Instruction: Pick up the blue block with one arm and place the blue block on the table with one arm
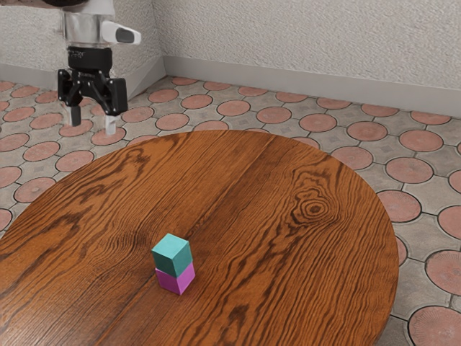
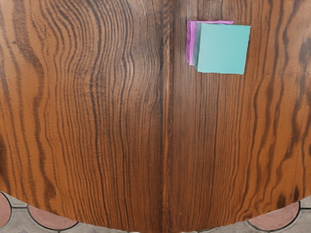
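Round wood-grain counter: matte teal-blue cube block stacked on a magenta cube block.
Pick-up approach: the black two-finger end effector is empty, fingers apart, above and well away from the stack. Center it over the teal-blue block, rotate until the fingers parallel two opposite side faces, then descend vertically. Stop at the upper block's mid-height, clear of the magenta one. Close evenly; lift straight up to avoid dragging the lower block.

Two in all, a blue block and a magenta block sit lower left of center on one round wooden table; one arm and one gripper, upper left.
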Robot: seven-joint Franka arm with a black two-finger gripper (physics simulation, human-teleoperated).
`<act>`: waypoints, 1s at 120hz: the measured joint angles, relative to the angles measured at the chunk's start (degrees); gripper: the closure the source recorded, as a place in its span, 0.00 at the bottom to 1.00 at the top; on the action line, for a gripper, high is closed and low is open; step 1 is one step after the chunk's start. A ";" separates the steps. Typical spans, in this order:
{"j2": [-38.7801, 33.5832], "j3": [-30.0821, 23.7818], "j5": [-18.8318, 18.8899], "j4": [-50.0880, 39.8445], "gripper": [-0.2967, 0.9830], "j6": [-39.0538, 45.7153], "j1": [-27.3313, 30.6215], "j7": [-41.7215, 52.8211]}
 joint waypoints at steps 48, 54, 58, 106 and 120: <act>-3.79 -1.80 0.36 -5.62 0.23 19.89 0.77 0.12; -8.46 -4.18 0.80 -15.08 0.23 22.93 2.69 0.10; -11.39 -6.99 0.96 -21.64 0.23 25.45 4.79 0.09; -25.99 -20.74 -2.12 -56.07 0.23 48.38 11.98 0.08; -25.95 -23.16 -4.34 -59.62 0.23 52.91 12.01 0.09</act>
